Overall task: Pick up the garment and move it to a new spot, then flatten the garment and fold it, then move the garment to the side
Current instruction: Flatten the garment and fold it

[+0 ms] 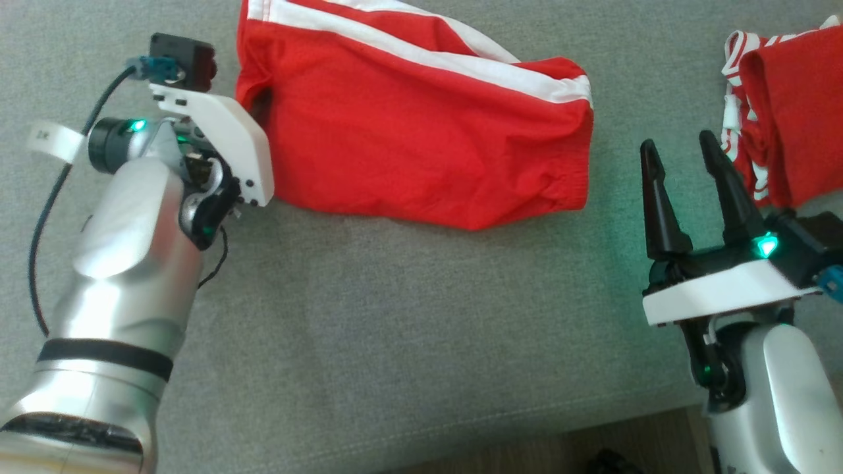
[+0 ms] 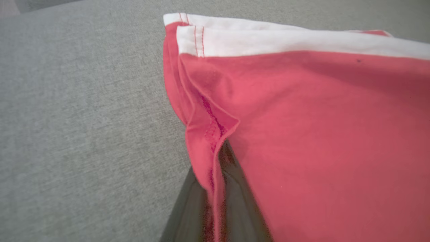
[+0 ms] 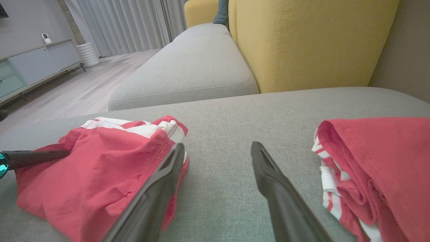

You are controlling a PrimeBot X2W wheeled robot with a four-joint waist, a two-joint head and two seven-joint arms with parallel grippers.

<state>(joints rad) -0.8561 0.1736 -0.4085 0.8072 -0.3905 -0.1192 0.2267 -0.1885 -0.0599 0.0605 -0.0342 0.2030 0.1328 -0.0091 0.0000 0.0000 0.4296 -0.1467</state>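
Red with white side stripes, the garment [image 1: 421, 145] lies fairly flat on the grey sofa seat [image 1: 408, 342], toward its far side and left of the middle. Stacked hems at its left edge in the left wrist view suggest it is doubled over. On that reading the flattening and at least one fold look done, and what is left is either a further fold or the move to the side. Which of the two this grasp serves cannot be told. The left gripper [image 2: 216, 201] sits right at the garment's left edge, reaching in from the left. A fold of the hem runs between its two dark fingers, which stand close together, so it appears to pinch the cloth rather than merely touch it. Nothing is lifted yet, and the fabric rests on the seat. The right gripper [image 1: 681, 158] hovers with its fingers spread and empty, just right of the garment's right end and nearer than its body. A second red-and-white garment [image 1: 790, 112] lies folded in layers at the far right, apart from the first, and a yellow sofa back [image 3: 312, 40] rises beyond the seat.
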